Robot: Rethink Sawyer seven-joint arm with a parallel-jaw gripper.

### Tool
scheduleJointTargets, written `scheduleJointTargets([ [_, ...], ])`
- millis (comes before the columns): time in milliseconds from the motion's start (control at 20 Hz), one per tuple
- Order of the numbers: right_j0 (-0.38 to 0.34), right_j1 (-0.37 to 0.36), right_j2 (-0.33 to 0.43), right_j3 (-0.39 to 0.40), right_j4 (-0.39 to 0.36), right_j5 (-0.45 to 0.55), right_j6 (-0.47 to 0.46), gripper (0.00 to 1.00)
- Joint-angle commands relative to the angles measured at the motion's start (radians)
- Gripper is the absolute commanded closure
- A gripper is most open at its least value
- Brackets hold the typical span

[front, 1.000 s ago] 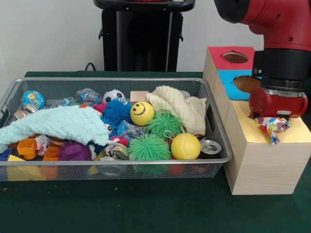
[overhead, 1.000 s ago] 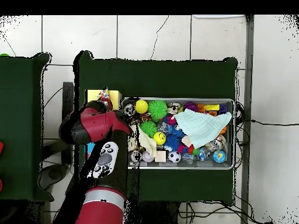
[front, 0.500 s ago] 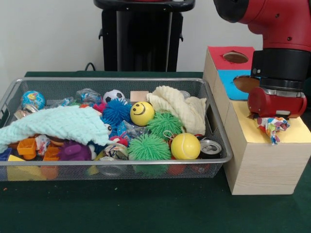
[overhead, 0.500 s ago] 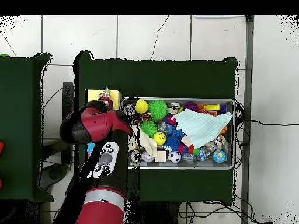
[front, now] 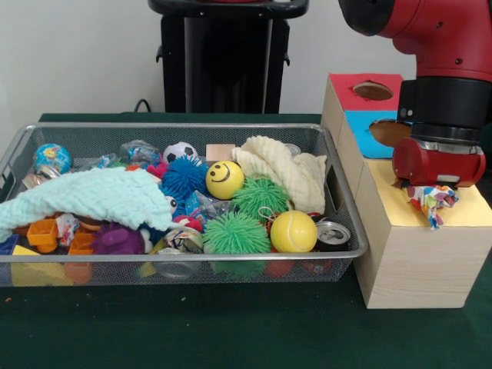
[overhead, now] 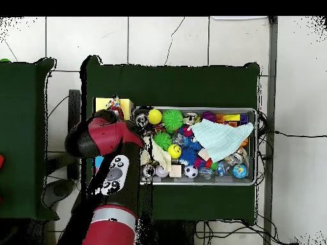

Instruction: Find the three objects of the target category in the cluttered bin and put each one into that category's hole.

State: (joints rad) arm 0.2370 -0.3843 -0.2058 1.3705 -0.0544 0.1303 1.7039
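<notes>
Gripper [front: 433,192] over yellow section [front: 461,211] of sorting box [front: 400,254], just right of wire bin [front: 338,231]. Holding crumpled multicolour wrapper [front: 430,204]; jaws narrow, pinched on its top, rest of wrapper dangling below red wrist housing. In overhead view wrapper [overhead: 115,102] visible at edge of yellow section [overhead: 124,105], arm [overhead: 105,137] covering most of box. No hole visible in yellow section from either view, probably hidden behind arm or wrapper; cannot tell whether wrapper sits above it. Red section hole [front: 373,90] and blue section hole [front: 390,132] visible further back, both apart from gripper.

Step judged: about to drop first find into its hole.

Risks:
- Release off-centre, wrapper landing on box top instead of dropping through; light crumpled foil likely to catch on hole rim.
- Wrapper clinging to one finger after opening, then carried back toward bin.
- Loose tail snagging on box edge if lowered further.
- Wrong hole if category misjudged; similar wrappers [front: 65,227] left in bin among spiky balls [front: 234,233], mint cloth [front: 84,196], tennis ball [front: 293,231].
</notes>
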Motion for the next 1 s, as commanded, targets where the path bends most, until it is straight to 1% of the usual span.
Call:
scheduleJointTargets([
  [50, -0.088, 0.173, 0.013, -0.018, -0.041, -0.008, 0.099, 1.00],
  [150, -0.094, 0.142, 0.017, -0.008, -0.039, 0.032, 0.089, 1.00],
  [300, -0.102, 0.113, 0.024, -0.005, -0.060, 0.071, 0.050, 1.00],
  [450, -0.105, 0.110, 0.029, 0.001, -0.075, 0.053, 0.041, 1.00],
  [500, -0.110, 0.108, 0.036, 0.005, -0.066, 0.063, 0.047, 1.00],
  [550, -0.116, 0.106, 0.042, 0.009, -0.057, 0.073, 0.052, 0.00],
  [700, -0.117, 0.105, 0.042, 0.012, -0.049, 0.080, 0.061, 0.00],
  [800, -0.111, 0.109, 0.031, 0.013, -0.041, 0.060, 0.082, 0.00],
  [950, -0.105, 0.121, 0.019, 0.004, -0.064, -0.015, 0.085, 0.00],
  [1000, -0.105, 0.123, 0.018, 0.003, -0.061, -0.020, 0.090, 0.00],
])
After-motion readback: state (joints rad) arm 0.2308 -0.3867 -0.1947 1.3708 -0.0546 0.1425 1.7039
